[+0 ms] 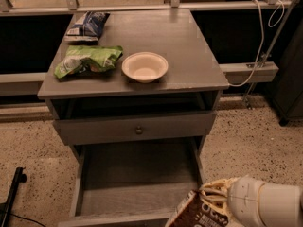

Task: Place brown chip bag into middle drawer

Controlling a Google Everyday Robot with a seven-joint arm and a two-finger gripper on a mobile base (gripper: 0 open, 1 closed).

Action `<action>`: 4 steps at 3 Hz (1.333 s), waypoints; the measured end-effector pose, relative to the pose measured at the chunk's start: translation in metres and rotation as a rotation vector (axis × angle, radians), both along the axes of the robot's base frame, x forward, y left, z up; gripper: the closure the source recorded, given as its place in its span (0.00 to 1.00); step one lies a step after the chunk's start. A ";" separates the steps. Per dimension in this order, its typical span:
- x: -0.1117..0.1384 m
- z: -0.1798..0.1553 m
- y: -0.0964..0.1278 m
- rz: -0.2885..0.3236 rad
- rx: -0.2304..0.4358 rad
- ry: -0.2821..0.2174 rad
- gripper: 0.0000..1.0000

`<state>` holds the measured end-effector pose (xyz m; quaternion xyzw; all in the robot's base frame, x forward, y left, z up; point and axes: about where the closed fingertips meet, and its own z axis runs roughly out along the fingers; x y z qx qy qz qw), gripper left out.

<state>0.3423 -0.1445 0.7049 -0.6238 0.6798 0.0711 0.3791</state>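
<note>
Lower right, the gripper (211,203) pinches the brown chip bag (195,215) (white lettering showing). The middle drawer (132,174) stands open beside it.

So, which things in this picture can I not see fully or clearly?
Crinkly dark-brown chip bag: the camera view's bottom edge cuts off its lower part.
Claw, lower right at the bag's top: the bag covers part of it.
Open grey wooden drawer: the bag hides the right end of its front board.
Shadowed slot under the grey tabletop: too dark to see inside.
</note>
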 end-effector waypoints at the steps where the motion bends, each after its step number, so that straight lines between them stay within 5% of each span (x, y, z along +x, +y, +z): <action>1: 0.043 0.000 0.025 0.024 0.013 -0.039 1.00; 2: 0.076 0.004 0.045 0.043 0.049 -0.077 1.00; 4: 0.093 -0.004 0.047 0.032 0.046 -0.076 0.50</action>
